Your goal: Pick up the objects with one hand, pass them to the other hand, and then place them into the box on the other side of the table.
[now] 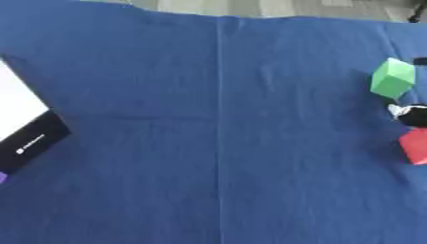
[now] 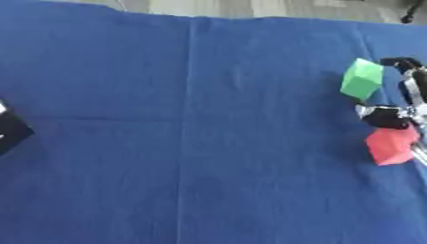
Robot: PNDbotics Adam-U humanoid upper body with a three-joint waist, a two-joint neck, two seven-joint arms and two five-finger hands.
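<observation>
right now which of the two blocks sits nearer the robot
The red cube-shaped block: it lies lower in view, nearer the robot, than the green cube-shaped block, beside the right hand.

box (image 1: 25, 128): cut by left edge, only a white inside and black wall show | right hand (image 2: 399, 114): mostly past right edge (fingers blurred, curl unreadable) | red block (image 1: 414, 145): clipped at right edge | purple bit (image 1: 3, 177): too small to tell
</observation>
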